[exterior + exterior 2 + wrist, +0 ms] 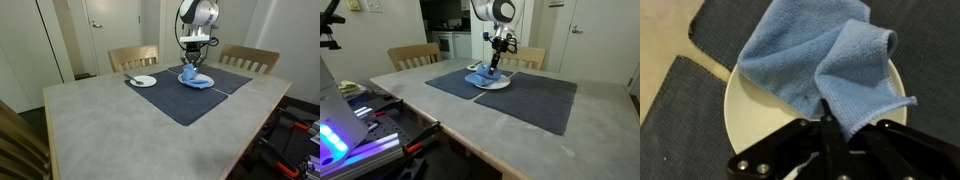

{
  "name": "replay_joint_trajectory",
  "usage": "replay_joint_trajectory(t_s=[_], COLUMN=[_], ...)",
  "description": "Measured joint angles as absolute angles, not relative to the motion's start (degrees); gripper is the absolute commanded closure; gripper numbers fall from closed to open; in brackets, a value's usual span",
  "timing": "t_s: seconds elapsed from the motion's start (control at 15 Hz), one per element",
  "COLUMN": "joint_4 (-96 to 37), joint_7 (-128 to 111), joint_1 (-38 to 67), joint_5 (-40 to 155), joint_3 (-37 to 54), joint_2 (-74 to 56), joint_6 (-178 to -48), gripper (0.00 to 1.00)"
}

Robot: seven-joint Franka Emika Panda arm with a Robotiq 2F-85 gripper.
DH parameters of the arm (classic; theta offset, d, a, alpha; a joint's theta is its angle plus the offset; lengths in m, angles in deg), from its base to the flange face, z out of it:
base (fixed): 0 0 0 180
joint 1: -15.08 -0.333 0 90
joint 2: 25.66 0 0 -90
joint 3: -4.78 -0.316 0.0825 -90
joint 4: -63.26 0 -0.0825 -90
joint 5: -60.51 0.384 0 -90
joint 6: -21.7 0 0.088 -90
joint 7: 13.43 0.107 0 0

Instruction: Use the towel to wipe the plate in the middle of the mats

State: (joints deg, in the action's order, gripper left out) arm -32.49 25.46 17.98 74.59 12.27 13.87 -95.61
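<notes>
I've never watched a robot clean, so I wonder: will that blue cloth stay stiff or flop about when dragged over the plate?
Probably floppy: the blue cloth lies in soft folds on the plate where the gripper pinches it. Looking thin and light, it would likely bunch and trail.

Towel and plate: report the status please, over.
Pincer shut on towel. Towel bunched on plate, where the mats meet. Second plate off to the side, not in the way.
</notes>
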Motion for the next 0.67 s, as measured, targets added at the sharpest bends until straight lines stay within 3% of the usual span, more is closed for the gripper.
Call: replay_joint_trajectory(t_s=[0.67], joint_4=[-32.81], joint_7=[26.23], joint_1=[19.60], joint_5=[73.72], joint_3=[15.37], joint_2=[14.12], joint_6=[-104.74], gripper=[0.98])
